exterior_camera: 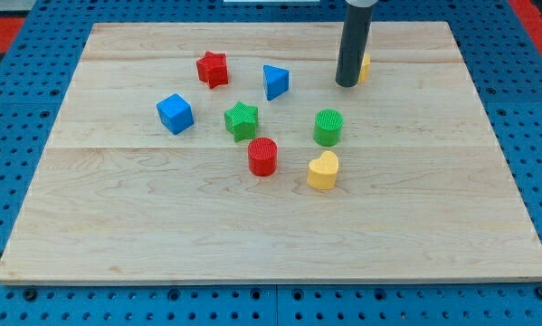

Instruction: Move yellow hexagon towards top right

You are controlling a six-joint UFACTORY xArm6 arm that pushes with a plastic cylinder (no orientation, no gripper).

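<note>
The yellow hexagon [366, 66] sits near the view's top, right of centre, mostly hidden behind my rod; only a sliver shows on the rod's right side. My tip [347, 84] rests on the board right against the hexagon's left side. The rod is dark and upright.
On the wooden board [470, 217]: a red star [213, 69], a blue triangle [275, 81], a blue cube [175, 113], a green star [241, 120], a green cylinder [328, 128], a red cylinder [262, 157] and a yellow heart [323, 170]. Blue pegboard surrounds the board.
</note>
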